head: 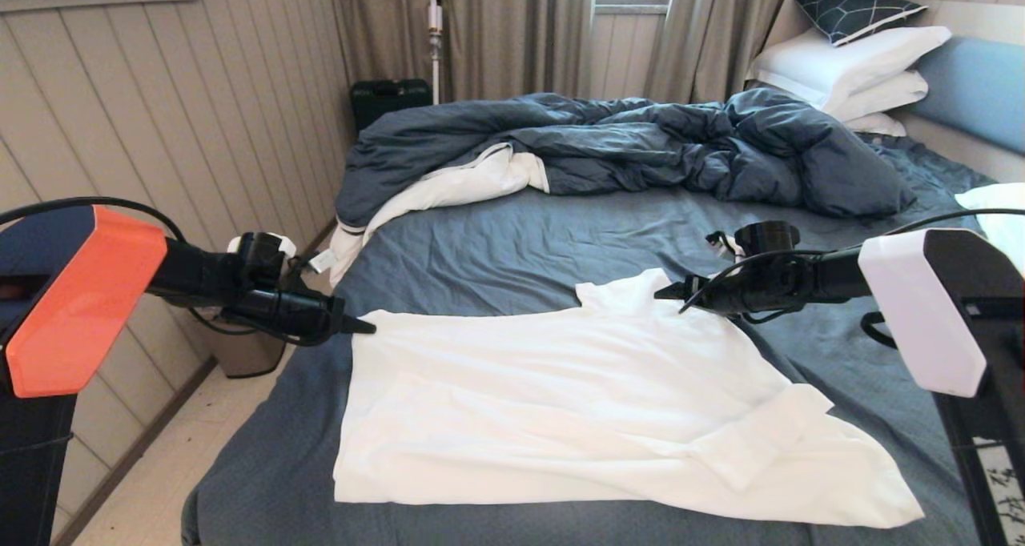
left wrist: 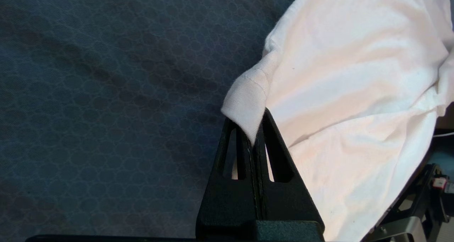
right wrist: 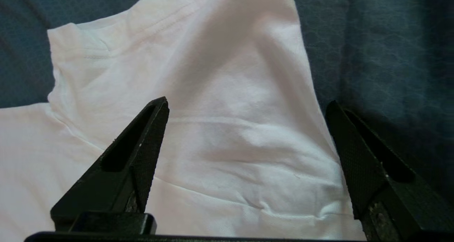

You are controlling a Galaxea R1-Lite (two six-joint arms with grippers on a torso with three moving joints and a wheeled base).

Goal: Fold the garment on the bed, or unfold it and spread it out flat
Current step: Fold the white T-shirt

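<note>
Bedding first: the bed (head: 512, 242) carries a rumpled duvet (head: 641, 142) at its far side. Nearer me, the garment (head: 560, 394) lies mostly flat on the sheet, one sleeve splayed toward the near right. My left pincer (head: 362, 326) is clamped tight on the shirt's far-left corner (left wrist: 248, 100). My right pincer (head: 671, 292) hovers over the far-right shoulder, jaws spread wide and holding nothing. As I see it, the risk is lopsided: if I pull with the left alone, the thin cloth could drag and bunch, or that small pinch could slip free.
</note>
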